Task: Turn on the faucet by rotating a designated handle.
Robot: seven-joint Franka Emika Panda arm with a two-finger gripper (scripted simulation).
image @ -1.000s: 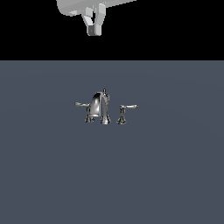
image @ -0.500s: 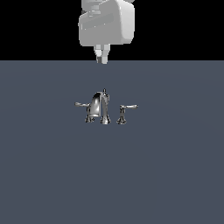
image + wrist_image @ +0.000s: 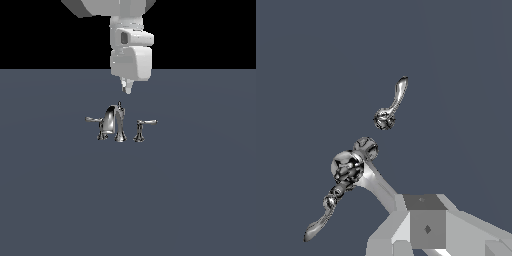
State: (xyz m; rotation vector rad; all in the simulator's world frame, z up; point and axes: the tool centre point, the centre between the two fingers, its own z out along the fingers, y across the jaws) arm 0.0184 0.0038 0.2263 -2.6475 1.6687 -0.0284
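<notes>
Though its state cannot be told, gripper (image 3: 128, 90) above spout (image 3: 114, 120), handle (image 3: 145, 123) unobstructed alongside.

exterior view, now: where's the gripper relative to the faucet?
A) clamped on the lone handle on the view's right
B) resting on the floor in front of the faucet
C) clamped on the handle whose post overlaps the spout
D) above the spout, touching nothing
D: the gripper hangs above the spout of the faucet with a clear gap, and the handle on the exterior view's right stands untouched.
</notes>
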